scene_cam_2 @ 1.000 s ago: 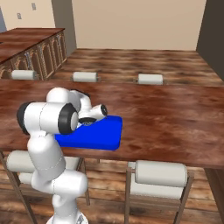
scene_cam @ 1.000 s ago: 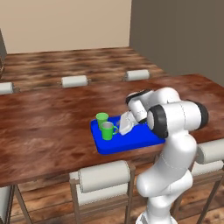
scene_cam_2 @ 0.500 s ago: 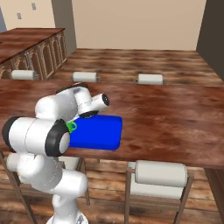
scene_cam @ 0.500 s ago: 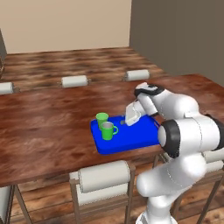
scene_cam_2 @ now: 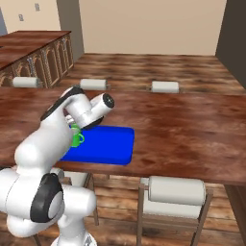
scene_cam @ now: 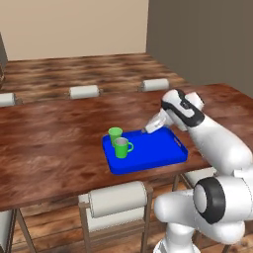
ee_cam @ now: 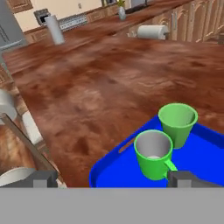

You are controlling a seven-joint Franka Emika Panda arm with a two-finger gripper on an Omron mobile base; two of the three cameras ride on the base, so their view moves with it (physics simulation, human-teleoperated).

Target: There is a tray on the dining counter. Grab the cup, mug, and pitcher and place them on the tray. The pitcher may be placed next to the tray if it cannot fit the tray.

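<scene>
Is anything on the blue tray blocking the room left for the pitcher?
Nothing visible does. The green handleless cup and green handled mug stand together at one end of the flat blue tray; the rest of it lies bare. No pitcher can be made out.

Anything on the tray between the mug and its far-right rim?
Nothing. In the left base view, the tray is bare blue from the mug to that rim; the cup stands behind the mug.

The arm (scene_cam: 217,148) is glossy white, built of thick rounded segments that swell at each joint. Black rings band the joints, one wide at the elbow, another near the wrist. The tool (ee_cam: 111,178) ends in two small dark grey square tips.
</scene>
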